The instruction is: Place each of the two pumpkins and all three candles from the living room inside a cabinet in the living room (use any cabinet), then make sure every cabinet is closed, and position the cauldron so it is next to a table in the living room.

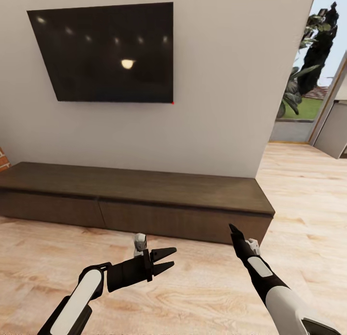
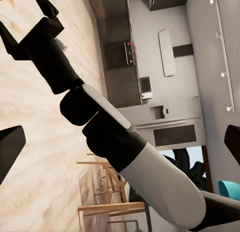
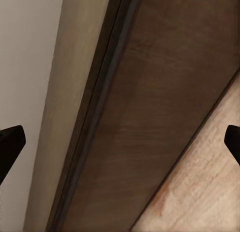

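No text, label, brand, number or sign can be read in any of the views. The black TV on the wall has a dark screen with only light reflections and one small red dot at its lower right corner. The cabinet has plain brown fronts with no marks. The far kitchen appliances in the left wrist view are too small to show any writing.
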`<state>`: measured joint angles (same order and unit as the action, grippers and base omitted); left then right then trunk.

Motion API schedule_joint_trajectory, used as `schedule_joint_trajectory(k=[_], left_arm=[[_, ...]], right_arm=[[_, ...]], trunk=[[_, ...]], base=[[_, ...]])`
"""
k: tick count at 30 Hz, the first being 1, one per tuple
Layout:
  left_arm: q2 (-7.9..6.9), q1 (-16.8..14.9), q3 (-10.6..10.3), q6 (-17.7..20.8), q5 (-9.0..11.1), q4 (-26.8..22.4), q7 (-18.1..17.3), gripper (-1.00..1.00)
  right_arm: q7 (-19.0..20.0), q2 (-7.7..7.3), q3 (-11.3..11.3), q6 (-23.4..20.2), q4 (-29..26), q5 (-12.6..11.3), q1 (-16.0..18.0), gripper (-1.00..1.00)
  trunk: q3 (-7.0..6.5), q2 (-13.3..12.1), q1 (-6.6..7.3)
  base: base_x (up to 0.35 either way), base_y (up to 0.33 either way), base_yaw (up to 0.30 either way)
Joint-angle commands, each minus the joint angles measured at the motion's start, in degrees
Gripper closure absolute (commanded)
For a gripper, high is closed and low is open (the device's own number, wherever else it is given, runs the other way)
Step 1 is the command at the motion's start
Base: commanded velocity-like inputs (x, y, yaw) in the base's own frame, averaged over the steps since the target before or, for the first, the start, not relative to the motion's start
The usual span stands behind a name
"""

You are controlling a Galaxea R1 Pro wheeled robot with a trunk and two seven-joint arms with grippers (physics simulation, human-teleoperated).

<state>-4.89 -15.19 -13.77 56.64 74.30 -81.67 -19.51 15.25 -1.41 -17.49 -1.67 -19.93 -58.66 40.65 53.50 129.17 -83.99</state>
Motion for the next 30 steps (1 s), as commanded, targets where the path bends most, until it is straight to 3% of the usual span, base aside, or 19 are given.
schedule_joint_trajectory(k=[1,10,25,30], left_arm=[[-0.03,-0.03,-0.06,0.05,-0.29,0.02,-0.43,-1.0],[-0.07,-0.08,-0.11,0.05,-0.22,0.02,-0.57,-1.0],[0.12,-0.08,-0.45,0.05,-0.37,-0.06,-0.52,-1.0],[0.14,-0.08,-1.49,0.05,-0.45,-0.13,-0.39,-1.0]], right_arm=[[0.34,0.01,-0.17,-0.18,0.06,-0.56,0.04,-1.0],[2.38,-0.16,-0.24,-0.69,0.03,-1.18,0.05,-1.0],[12.78,-0.37,-0.38,-2.19,-0.6,-1.33,0.05,-1.0],[16.8,-0.3,-0.41,-3.6,-0.65,-1.33,0.05,-1.0]], trunk=[[0.23,0.44,-0.21],[1.85,4.05,-2.19],[4.54,10.06,-5.49],[5.44,12.07,-6.58]], base=[[0.0,0.0,0.0],[0.0,0.0,0.0],[0.0,0.0,0.0],[0.0,0.0,0.0]])
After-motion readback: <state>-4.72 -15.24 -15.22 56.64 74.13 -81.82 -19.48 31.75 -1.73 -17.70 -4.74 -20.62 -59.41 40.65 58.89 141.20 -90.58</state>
